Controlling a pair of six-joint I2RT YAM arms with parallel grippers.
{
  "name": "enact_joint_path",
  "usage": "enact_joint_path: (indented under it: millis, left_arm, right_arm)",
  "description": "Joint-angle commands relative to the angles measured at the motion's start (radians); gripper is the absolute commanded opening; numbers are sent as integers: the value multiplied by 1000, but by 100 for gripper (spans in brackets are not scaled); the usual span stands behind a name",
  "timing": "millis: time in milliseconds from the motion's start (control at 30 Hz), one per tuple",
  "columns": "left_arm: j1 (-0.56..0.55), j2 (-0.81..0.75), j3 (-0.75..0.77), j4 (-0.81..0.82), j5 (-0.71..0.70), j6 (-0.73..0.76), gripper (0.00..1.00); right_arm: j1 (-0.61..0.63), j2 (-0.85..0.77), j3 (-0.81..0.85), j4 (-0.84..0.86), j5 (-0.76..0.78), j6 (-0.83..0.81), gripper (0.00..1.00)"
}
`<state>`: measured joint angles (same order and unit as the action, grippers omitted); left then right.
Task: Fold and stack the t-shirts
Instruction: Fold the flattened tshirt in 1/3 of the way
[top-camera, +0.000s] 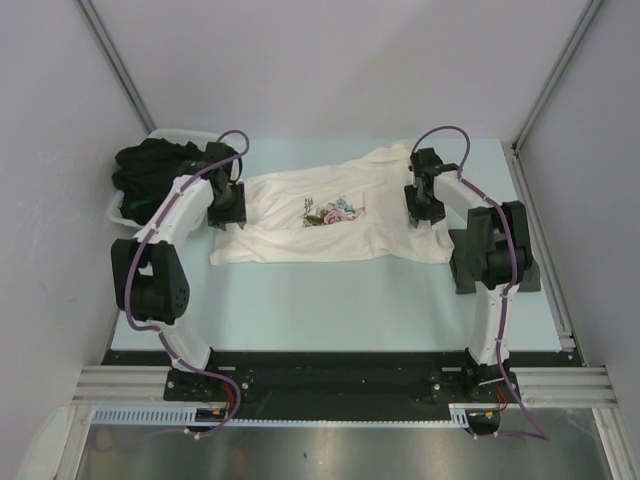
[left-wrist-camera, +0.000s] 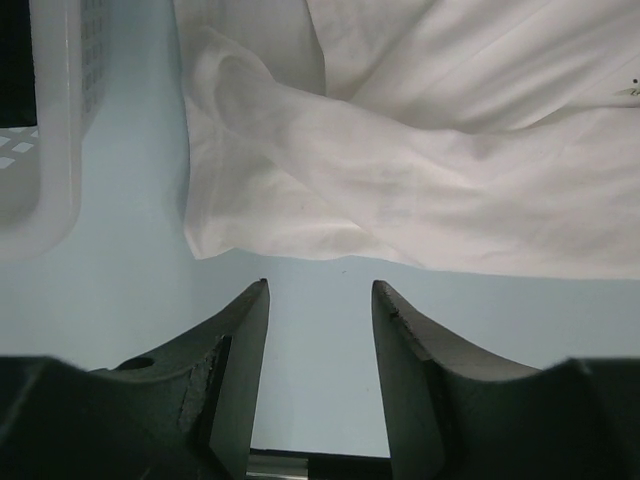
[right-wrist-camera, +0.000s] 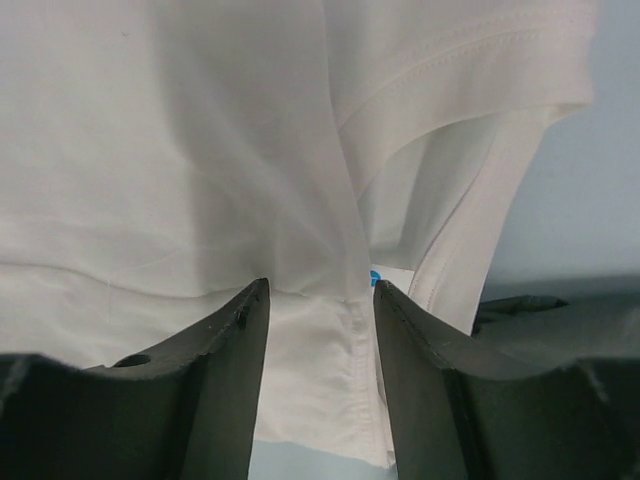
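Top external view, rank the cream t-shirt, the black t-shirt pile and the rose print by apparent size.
1. cream t-shirt, partly folded
2. black t-shirt pile, bunched far left
3. rose print, small patch on that shirt

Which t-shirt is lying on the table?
The cream-white rose-print t-shirt, partly folded; the dark t-shirts sit heaped in the white tub at left.

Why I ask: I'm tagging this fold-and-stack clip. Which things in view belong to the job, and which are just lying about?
Belong to the job:
cream-white t-shirt with the rose print, partly folded on the table
dark t-shirts, heaped at far left
left claw
right claw

Just lying about:
white plastic tub holding that dark heap
the table itself
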<state>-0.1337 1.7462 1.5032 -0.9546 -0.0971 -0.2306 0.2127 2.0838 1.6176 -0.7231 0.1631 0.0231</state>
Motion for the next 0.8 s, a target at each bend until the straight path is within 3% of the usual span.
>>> enact_joint_path:
  millis: [0, 333, 633, 767]
  left_arm:
    - [-3, -59, -6, 11, -16, 30, 51]
    - [-3, -63, -15, 10, -30, 40, 51]
    - [-3, -60, -14, 10, -29, 36, 51]
    - [-3, -62, -20, 11, -26, 36, 51]
  right_arm:
    - [-3, 28, 21, 33, -14, -22, 50]
    - [-4, 71, 48, 41, -11, -55, 43]
    - [-13, 78, 54, 31, -56, -61, 20]
    - [-21, 73, 59, 22, -62, -66, 4]
